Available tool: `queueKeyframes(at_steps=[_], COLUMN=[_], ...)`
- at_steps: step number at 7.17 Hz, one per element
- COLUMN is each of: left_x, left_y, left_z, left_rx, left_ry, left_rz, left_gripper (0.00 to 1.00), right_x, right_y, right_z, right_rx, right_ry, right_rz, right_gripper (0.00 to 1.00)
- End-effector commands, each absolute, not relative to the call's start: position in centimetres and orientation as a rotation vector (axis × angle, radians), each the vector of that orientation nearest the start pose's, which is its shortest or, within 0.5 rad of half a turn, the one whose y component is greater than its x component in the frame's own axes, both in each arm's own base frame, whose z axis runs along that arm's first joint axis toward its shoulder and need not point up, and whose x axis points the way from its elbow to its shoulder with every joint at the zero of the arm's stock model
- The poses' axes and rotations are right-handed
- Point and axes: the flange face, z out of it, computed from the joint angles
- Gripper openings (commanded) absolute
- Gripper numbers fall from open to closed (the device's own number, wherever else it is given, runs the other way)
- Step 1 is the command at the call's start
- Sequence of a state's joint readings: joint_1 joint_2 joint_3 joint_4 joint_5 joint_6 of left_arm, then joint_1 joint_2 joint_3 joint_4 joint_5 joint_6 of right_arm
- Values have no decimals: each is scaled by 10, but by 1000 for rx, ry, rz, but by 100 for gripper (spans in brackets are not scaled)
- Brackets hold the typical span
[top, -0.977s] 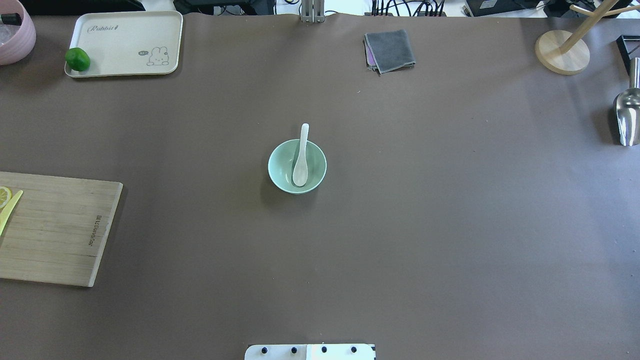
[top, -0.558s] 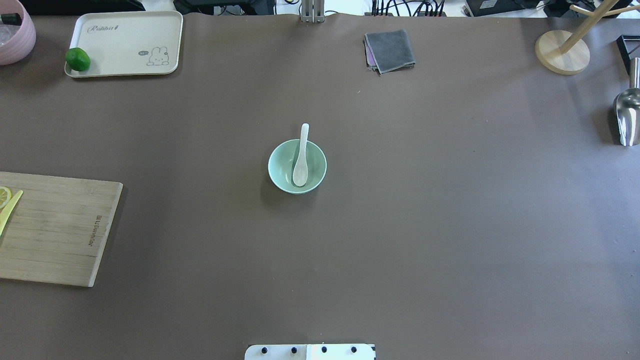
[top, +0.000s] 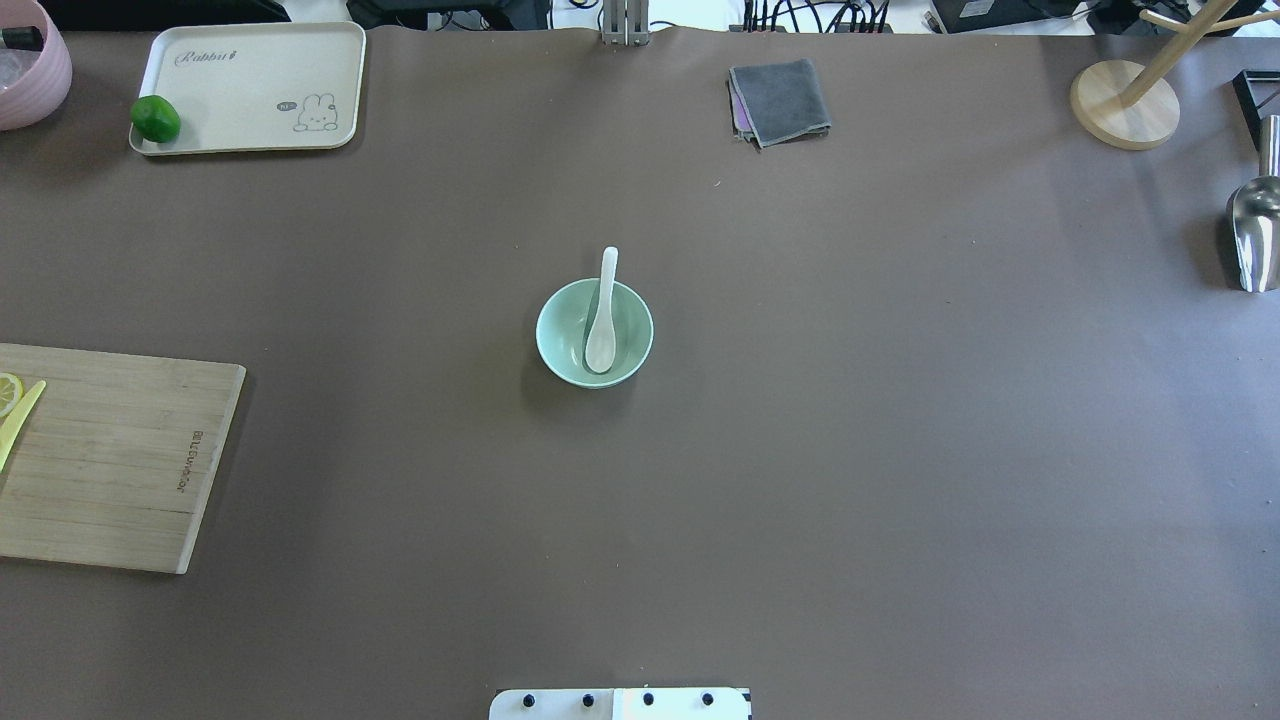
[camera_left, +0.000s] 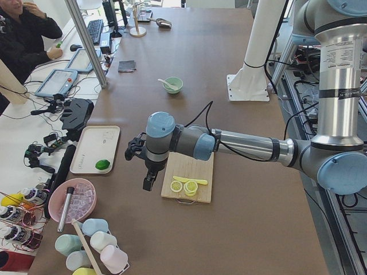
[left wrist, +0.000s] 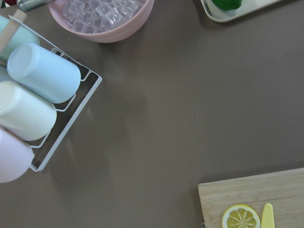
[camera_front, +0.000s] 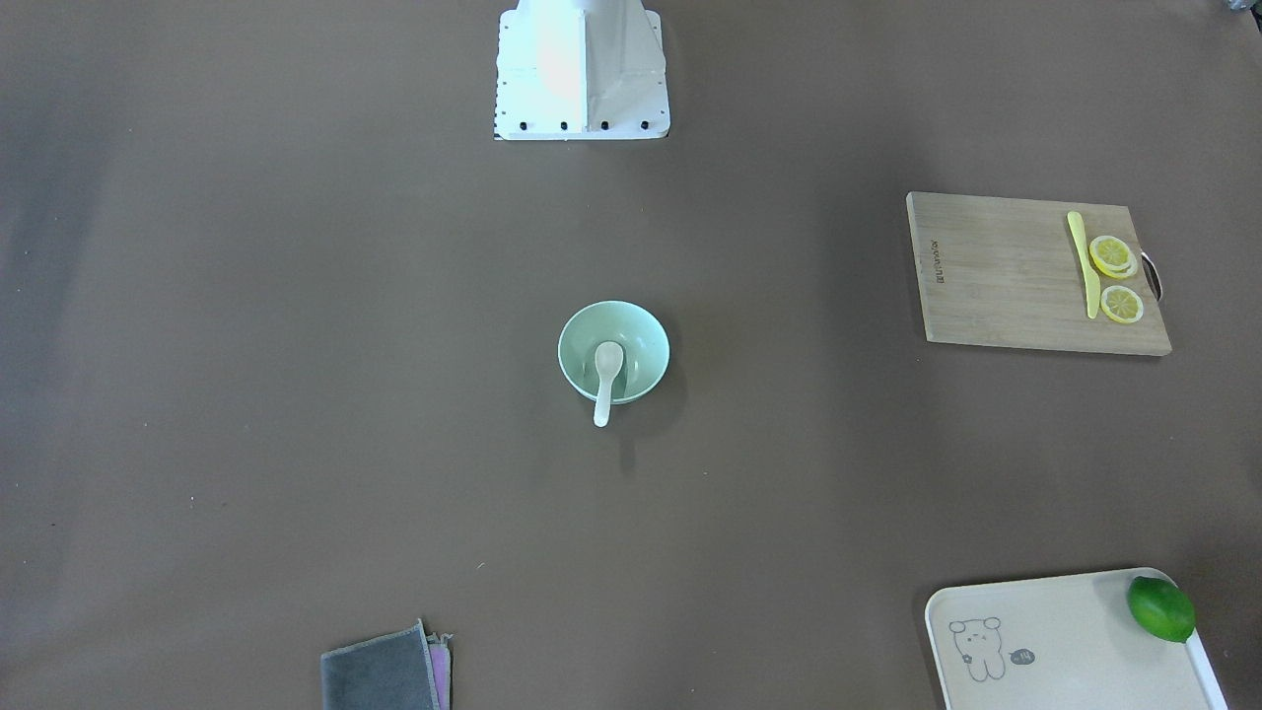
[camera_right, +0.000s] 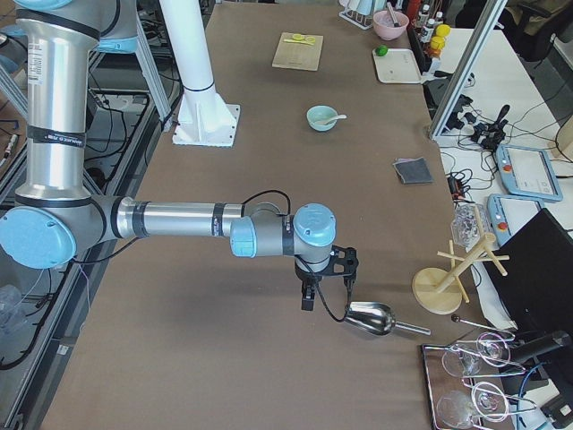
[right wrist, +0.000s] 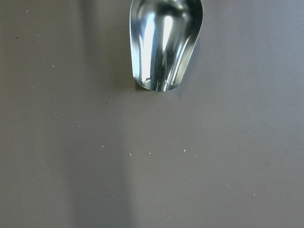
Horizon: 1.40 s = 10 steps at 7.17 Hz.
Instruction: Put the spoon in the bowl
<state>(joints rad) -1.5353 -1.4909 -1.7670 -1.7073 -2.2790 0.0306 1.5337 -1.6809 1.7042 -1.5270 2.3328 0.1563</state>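
Observation:
The white spoon [top: 602, 322] lies in the mint-green bowl [top: 548, 335] at the table's middle. Its scoop rests on the bowl's bottom and its handle leans over the far rim. Both also show in the front view, spoon [camera_front: 605, 377] and bowl [camera_front: 580, 333]. No gripper shows in the overhead or front views. The left gripper [camera_left: 147, 181] hangs far off, above the table by the cutting board; I cannot tell whether it is open or shut. The right gripper [camera_right: 324, 294] hangs at the other end beside a metal scoop; I cannot tell its state either.
A wooden cutting board [top: 110, 460] with lemon slices and a yellow knife lies at the left. A cream tray [top: 260, 80] holds a lime [top: 155, 118]. A grey cloth [top: 780, 100], a wooden stand [top: 1125, 105] and a metal scoop [top: 1255, 230] lie at the back and right.

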Motion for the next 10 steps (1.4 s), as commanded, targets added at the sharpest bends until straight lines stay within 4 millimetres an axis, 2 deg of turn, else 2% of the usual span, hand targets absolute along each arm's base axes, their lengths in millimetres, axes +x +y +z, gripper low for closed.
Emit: queueKeyframes(at_steps=[1, 9, 10], left_x=[-49, -53, -58], left_y=[-467, -468, -468], left_z=[598, 596, 596], left_rx=[207, 212, 216], left_ry=[746, 743, 742], left_rz=[125, 117, 107], left_gripper=[98, 98, 98], right_x=[46, 45, 45], right_y=[-449, -454, -453], right_z=[641, 632, 632], right_rx=[-30, -10, -11], right_ry=[-776, -791, -791], right_rz=[96, 86, 87], right_gripper=[100, 100, 100])
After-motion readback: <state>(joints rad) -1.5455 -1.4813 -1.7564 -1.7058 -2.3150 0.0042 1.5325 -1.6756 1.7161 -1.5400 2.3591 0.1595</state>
